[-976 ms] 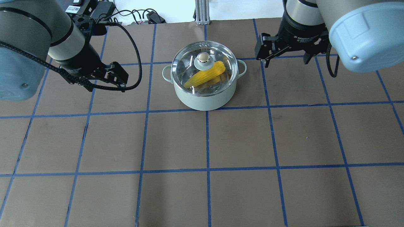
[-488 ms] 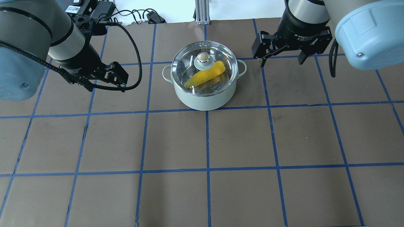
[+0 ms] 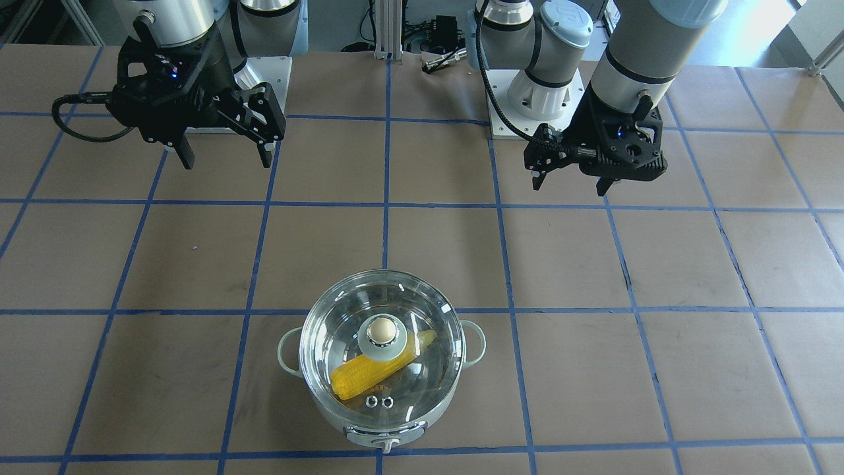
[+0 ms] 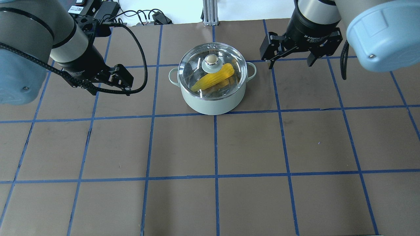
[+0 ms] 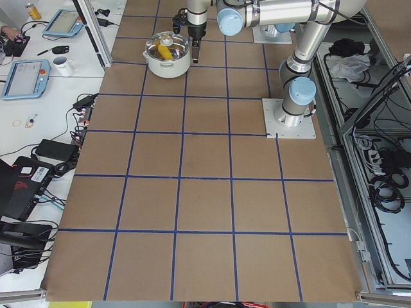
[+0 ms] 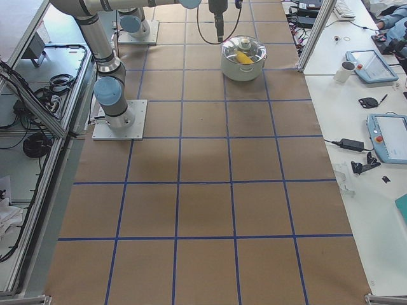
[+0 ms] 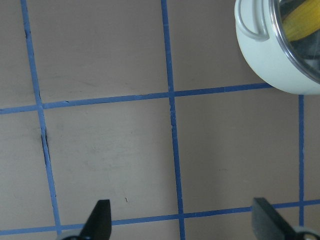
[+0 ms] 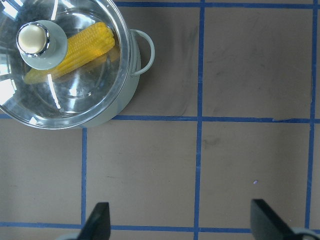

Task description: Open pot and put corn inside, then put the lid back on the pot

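Observation:
The pale grey-green pot (image 4: 213, 101) stands at the back middle of the table. The clear glass lid (image 4: 197, 62) with its beige knob sits closed on it. The yellow corn (image 4: 215, 80) lies inside, seen through the glass. My left gripper (image 4: 128, 80) is open and empty, a grid square to the pot's left. My right gripper (image 4: 290, 65) is open and empty, to the pot's right and above the table. The front view shows the pot (image 3: 395, 429), lid (image 3: 336, 330) and corn (image 3: 362, 377), with my left gripper (image 3: 568, 188) and right gripper (image 3: 227, 161) both apart from them. The right wrist view shows the lid (image 8: 75, 95) and corn (image 8: 87, 42).
Brown paper with blue tape lines covers the table (image 4: 249, 144). Cables and power adapters (image 4: 111, 9) lie beyond the far edge, by an aluminium post (image 4: 210, 13). The arm bases (image 3: 541, 99) stand on the robot's side. Side desks hold tablets (image 6: 388, 136) and a mug (image 5: 64, 64).
My right gripper has moved very slightly left, staying open. My left arm, the pot, the lid and the corn have not moved.

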